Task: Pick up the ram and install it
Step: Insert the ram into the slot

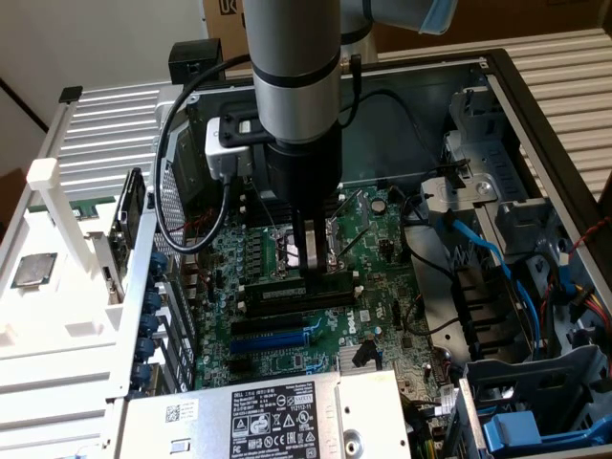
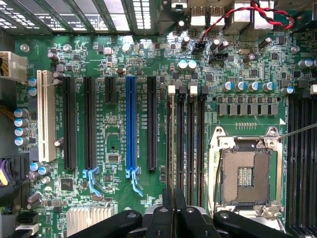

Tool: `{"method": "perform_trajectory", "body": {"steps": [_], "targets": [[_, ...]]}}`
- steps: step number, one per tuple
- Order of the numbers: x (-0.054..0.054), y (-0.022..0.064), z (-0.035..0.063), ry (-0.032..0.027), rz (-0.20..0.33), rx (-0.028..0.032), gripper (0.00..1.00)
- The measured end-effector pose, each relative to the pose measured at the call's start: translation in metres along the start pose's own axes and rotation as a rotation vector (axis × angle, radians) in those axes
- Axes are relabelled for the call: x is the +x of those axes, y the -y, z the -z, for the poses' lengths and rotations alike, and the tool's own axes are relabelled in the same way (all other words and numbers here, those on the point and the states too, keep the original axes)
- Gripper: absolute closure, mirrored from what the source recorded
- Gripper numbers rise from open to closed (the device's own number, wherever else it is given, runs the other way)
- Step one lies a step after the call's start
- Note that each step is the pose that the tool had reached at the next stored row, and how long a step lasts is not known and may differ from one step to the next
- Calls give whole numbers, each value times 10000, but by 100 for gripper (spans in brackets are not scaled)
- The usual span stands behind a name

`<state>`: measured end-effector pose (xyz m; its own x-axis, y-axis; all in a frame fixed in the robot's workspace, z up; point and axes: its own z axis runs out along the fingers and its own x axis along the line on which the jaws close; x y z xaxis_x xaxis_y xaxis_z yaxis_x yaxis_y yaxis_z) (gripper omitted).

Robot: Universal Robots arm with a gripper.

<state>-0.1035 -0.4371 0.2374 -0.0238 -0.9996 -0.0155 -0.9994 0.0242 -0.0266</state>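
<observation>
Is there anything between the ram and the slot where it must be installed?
Nothing visible. The gripper holds the ram right at the long black slots on the board, with no cable or part between them. The black cable loops clear of them on the exterior view's left.

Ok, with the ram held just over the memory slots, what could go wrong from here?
1. The tool grips the ram right above the black slots. If the stick is tilted or off the slot's line, pressing down could jam or bend it.
2. The open CPU socket lies directly beside those slots, so a slip or a dropped stick could strike its exposed contacts.
</observation>
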Motion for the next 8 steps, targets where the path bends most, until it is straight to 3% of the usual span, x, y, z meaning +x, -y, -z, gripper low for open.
{"method": "perform_trajectory", "body": {"steps": [8], "targets": [[0, 0, -11, 0, 0, 9, 88]]}}
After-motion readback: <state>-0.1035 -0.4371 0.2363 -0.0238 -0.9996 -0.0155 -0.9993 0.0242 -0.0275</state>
